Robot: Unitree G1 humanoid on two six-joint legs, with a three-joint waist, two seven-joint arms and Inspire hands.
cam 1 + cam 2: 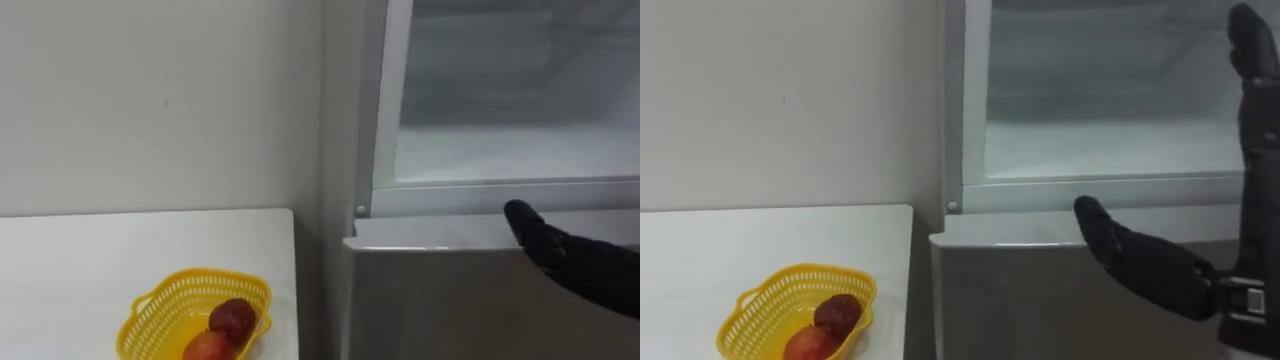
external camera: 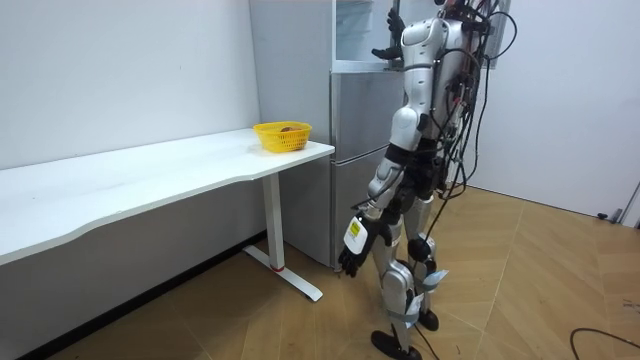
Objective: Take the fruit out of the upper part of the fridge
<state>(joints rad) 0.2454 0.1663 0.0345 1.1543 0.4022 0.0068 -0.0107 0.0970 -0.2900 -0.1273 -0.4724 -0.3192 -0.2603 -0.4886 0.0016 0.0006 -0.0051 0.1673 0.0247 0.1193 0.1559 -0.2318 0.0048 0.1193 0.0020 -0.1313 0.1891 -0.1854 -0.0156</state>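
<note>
At the tall silver-grey fridge (image 2: 350, 120): the robot stands upright close before it, facing it, with the table end on the room view's left.

- Upper compartment (image 1: 500, 150): open, with a pale white interior and a frosted-looking floor behind a white front rim.
- Grey lower door (image 1: 440, 300): closed, its top edge just beneath the compartment's rim.
- Right hand (image 1: 1160, 270): black and raised before the opening at its lower right. It is spread wide, the thumb reaching towards the view's left at the level of the lower door's top edge and the other fingers (image 1: 1252, 60) straight upward along the right side. The palm is bare. Whether it touches the fridge cannot be told.
- Left hand (image 2: 350, 262): hangs low beside the thigh in the room view. Its state cannot be told.
- Long white table (image 1: 100, 260): set against the white wall (image 1: 150, 100), its end just beside the fridge.
- Yellow plastic basket (image 1: 170, 310): oval, with latticed sides, on the table near the fridge end.
- Two round red fruits (image 1: 232, 320): lying inside the basket and touching each other, one darker and one more orange.
</note>
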